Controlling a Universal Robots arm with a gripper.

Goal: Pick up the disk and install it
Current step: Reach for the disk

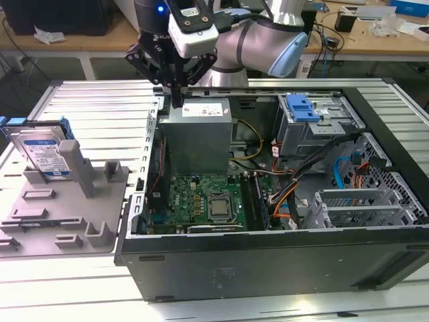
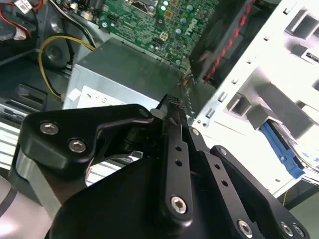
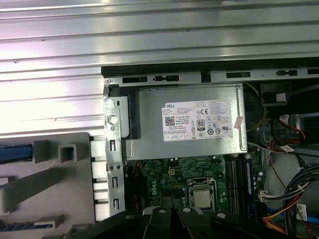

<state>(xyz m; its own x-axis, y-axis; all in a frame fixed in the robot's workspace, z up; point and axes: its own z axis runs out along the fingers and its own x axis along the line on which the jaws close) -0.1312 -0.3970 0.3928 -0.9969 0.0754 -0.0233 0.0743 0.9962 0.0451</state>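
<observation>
The disk [image 1: 41, 153], a silver hard drive with a white-and-blue label in a blue carrier bracket, stands on edge in a grey holder [image 1: 74, 208] at the exterior view's left, outside the computer case. My gripper [image 1: 176, 99] hangs over the case's back left corner, beside the grey power supply [image 1: 198, 137], well to the right of the disk. Its black fingers [image 2: 172, 107] are pressed together with nothing between them. A strip of the disk's blue bracket [image 2: 281, 152] shows in the second wrist view.
The open computer case [image 1: 268, 245] holds a green motherboard [image 1: 201, 198], loose cables and a grey drive cage with a blue latch [image 1: 301, 107] at its back right. The power supply [image 3: 184, 122] lies below the wrist. Ribbed aluminium table [image 1: 100, 107] surrounds the case.
</observation>
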